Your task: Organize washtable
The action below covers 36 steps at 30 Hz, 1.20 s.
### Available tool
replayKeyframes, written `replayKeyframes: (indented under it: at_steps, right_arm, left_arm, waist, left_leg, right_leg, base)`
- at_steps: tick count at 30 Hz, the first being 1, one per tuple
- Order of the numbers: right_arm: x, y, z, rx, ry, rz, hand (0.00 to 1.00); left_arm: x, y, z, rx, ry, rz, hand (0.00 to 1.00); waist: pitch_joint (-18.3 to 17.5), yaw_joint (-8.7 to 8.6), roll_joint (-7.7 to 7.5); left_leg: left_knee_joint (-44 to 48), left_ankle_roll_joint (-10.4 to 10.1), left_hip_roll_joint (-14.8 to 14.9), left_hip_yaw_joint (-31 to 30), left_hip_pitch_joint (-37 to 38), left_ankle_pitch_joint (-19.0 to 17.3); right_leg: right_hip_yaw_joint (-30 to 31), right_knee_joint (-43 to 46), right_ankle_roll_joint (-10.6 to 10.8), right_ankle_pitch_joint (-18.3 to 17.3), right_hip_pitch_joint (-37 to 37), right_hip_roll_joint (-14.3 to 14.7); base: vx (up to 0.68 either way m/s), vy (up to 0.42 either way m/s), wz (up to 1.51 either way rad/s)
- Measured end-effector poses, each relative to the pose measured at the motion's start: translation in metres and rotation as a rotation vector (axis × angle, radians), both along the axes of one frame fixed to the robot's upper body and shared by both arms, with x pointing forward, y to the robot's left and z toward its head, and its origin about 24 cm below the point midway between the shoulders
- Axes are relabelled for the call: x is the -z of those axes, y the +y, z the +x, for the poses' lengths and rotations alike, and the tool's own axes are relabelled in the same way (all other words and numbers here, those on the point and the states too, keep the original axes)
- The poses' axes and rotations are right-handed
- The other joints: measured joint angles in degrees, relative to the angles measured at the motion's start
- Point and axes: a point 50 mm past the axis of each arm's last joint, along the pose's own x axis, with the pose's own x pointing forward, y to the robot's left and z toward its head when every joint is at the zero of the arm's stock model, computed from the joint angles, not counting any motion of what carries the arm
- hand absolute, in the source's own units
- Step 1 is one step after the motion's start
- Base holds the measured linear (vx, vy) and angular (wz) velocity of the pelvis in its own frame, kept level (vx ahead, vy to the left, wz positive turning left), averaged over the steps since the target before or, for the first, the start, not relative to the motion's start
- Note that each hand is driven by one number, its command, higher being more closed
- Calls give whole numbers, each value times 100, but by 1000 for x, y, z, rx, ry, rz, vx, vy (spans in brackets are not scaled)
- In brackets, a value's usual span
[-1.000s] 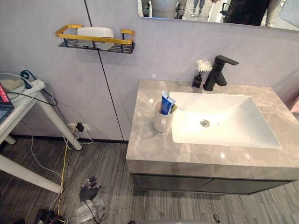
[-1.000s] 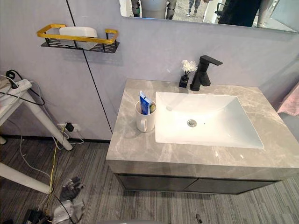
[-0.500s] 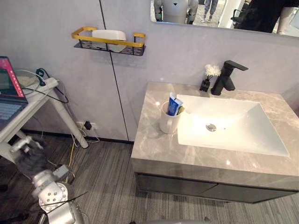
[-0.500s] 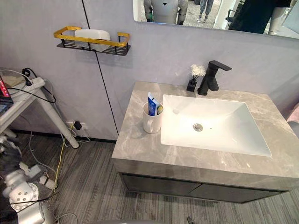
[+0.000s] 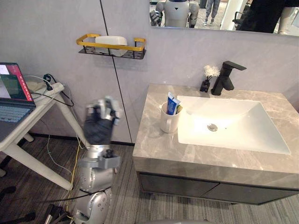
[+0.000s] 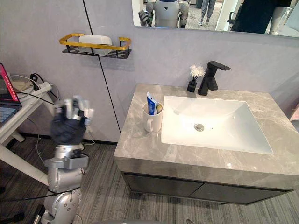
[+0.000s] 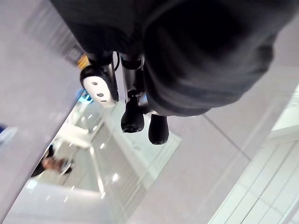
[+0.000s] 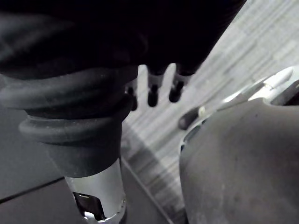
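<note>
Cup (image 5: 169,122): stood with toothpaste (image 5: 172,103) at counter's (image 5: 154,147) left, beside basin (image 5: 229,126), untouched.
Left hand (image 5: 99,123): held up left of the counter, fingers loosely bent, nothing grasped, likely readied to reach.
Right hand (image 8: 152,93): hung slack, empty.

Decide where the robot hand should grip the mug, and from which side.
Probably best around the mug body, just below the rim, coming from its left. The toothpaste sticks out of the top, and the sink lies close on its right.
</note>
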Motion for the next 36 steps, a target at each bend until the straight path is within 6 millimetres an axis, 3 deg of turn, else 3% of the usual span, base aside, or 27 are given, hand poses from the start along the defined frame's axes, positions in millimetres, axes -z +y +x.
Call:
replayKeyframes:
  at_steps: [7,11,17,21,36]
  right_arm:
    - [0,-1,2,-51,10,0,0]
    - [0,-1,3,-74,16,5,0]
    - [-1,-2,7,-132,14,0,0]
    - [-1,-1,14,-191,2,-4,0]
    - [-3,-8,16,-268,9,-28,0]
  left_arm:
    - [18,-39,11,293,121,45,100]
    - [33,-54,4,445,203,133,100]
    - [57,-55,-5,522,314,238,100]
    - [85,-53,-17,555,448,290,100]
    - [116,-66,-41,630,587,286,100]
  waist:
    - [-3,-68,21]
    - [-2,-87,8]
    - [-20,-79,-32]
    - [-35,-236,-29]
    - [-77,-277,93]
  left_leg:
    - [0,-1,6,13,-5,0]
    - [-4,-3,22,52,-4,-13]
    - [-3,-13,77,222,41,-37]
    - [-1,-18,114,291,28,-39]
    - [-7,-25,113,413,-73,-45]
  right_leg:
    - [0,-20,0,0,-3,0]
    - [35,-31,2,1,-26,-4]
    - [163,-79,-18,57,-105,47]
    - [190,-261,-35,166,-110,94]
    - [299,-647,-26,401,-117,130]
  base:
    - [0,0,0]
    - [-4,-3,-5]
    - [1,-6,-16]
    - [-41,-16,-8]
    - [-16,-4,-4]
